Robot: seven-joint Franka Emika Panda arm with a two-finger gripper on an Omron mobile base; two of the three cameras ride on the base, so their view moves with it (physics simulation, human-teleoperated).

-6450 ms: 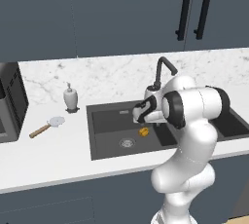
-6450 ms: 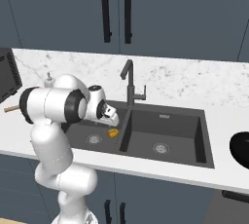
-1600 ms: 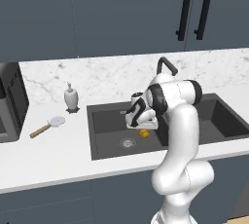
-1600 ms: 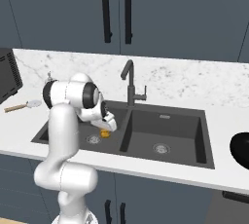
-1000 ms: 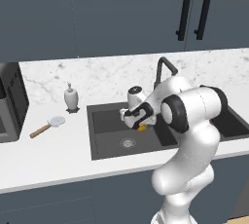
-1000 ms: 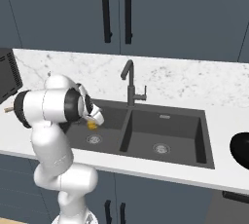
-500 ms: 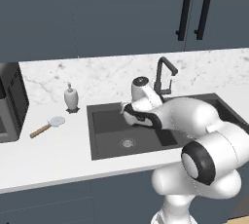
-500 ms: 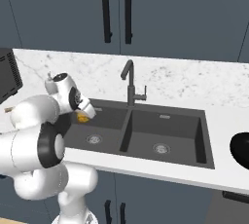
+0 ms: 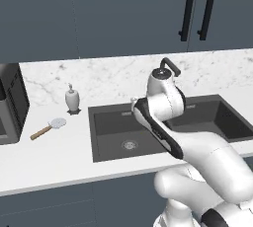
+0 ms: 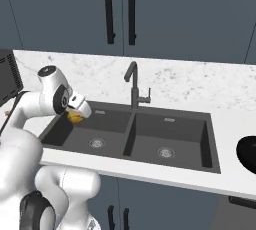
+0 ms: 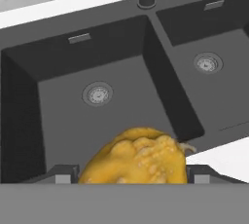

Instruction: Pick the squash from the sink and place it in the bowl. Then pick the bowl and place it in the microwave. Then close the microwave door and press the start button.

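The gripper (image 11: 131,173) stood spread wide around the squash (image 11: 133,158), one finger on each flank of it, and held it up above the left basin of the sink (image 11: 29,121). In the hand view the squash sat right against the lens: a lumpy, warty yellow-orange lump with a small pale nub sticking out on one side. In the right base view the squash (image 10: 75,117) showed as a small orange patch tucked under the white hand, over the sink's (image 10: 210,144) left end and above its rim.

Both basins lay bare beneath it, dark grey, each with a round metal drain at the middle of its floor. The dark gooseneck faucet (image 10: 134,88) rose from the sink's back rim, at the divider between the basins.

At the right edge of the surface (image 10: 235,119), well apart from the sink, the black bowl (image 10: 248,154) was cut off by the frame; what showed of it looked glossy, and its contents could not be told.

Toward the back left of the surface (image 9: 54,152), a small white soap dispenser (image 9: 72,99) stood upright, with a wooden-handled pizza cutter (image 9: 48,128) lying just in front of it. A black appliance (image 9: 11,103) sat at the surface's left end.
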